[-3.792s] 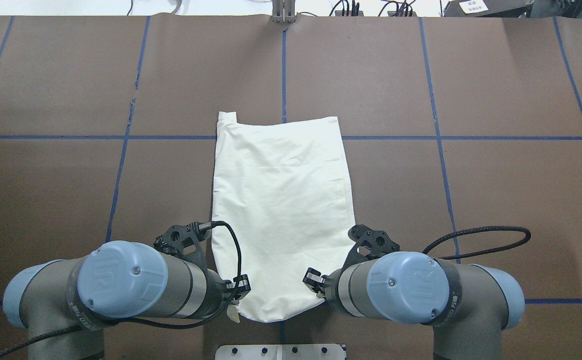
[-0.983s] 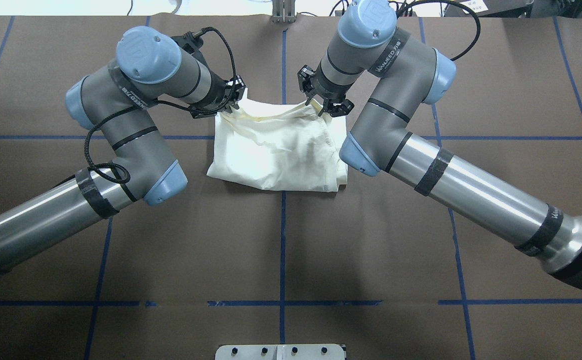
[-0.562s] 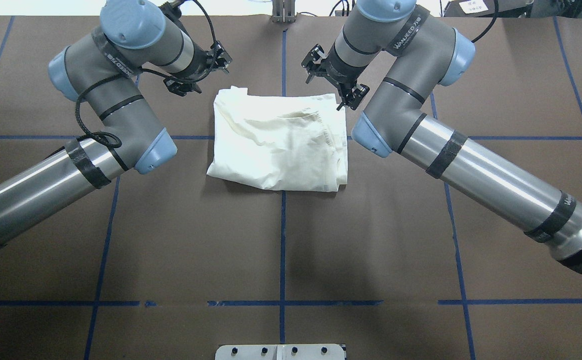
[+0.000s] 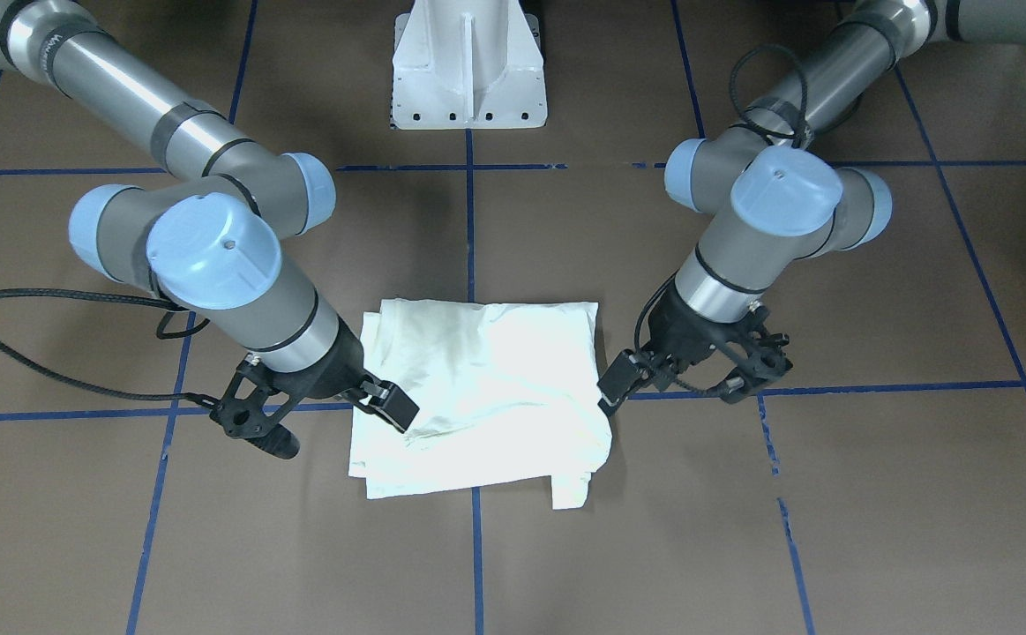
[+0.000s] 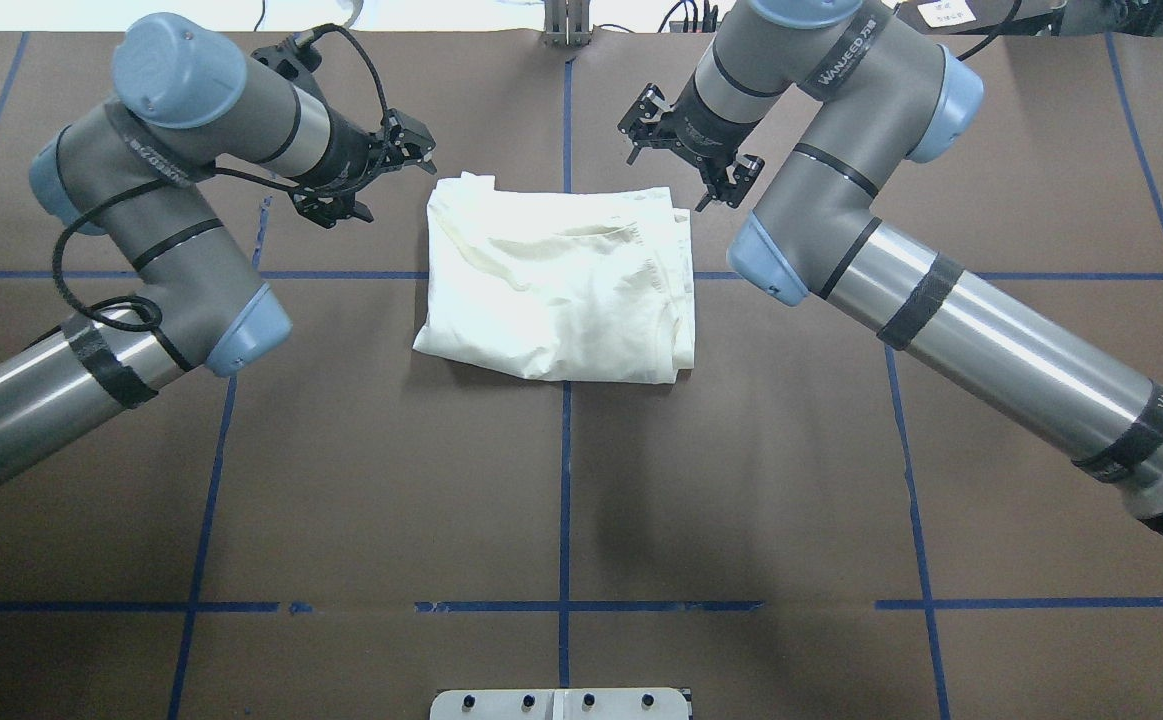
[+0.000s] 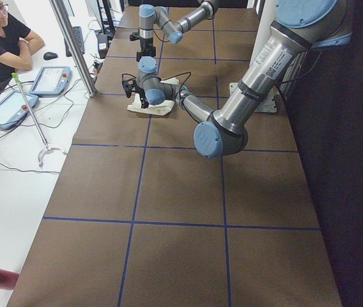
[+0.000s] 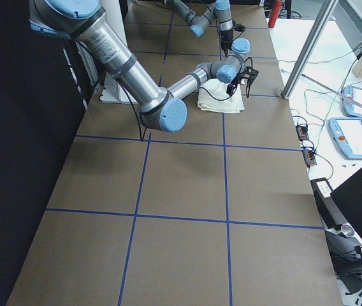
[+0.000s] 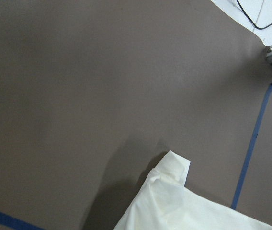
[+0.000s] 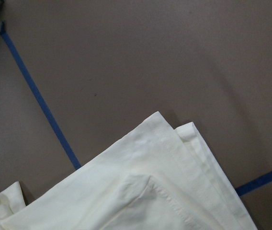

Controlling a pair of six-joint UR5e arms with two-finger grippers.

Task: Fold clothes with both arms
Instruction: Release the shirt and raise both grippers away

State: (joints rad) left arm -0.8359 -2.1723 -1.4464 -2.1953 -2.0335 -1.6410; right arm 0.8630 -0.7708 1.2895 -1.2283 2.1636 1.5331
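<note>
Garment: white cloth garment point(image 5: 556, 290), doubled over, lies flat on the brown tabletop point(image 5: 341, 480), centre and toward the far side. The fold runs along the near edge and the free edges are stacked at the far edge.
Left gripper: left gripper point(image 5: 396, 190) has its jaws spread and is empty. It hangs just beside the garment's far-left corner, clear of the cloth.
Right gripper: right gripper point(image 5: 669, 180) also has its jaws spread with nothing in them. It is just off the far-right corner, not touching.
Why there: my read is that the far corners are where a doubled edge gets set down, so each arm stands at its own corner, mirrored.
Alignment: the right wrist view shows the top layer's corner a little inside the hem below. The left wrist view shows a small corner flap point(image 8: 174, 167) poking past the far-left corner.
Stage: one fold looks complete; the arms are now pulling away from the cloth.
Risk: the top layer is wrinkled and the near edge skews, so layers may creep if pinched unevenly.
Surroundings: blue tape grid point(image 5: 565, 480); white pedestal base point(image 4: 468, 66).
</note>
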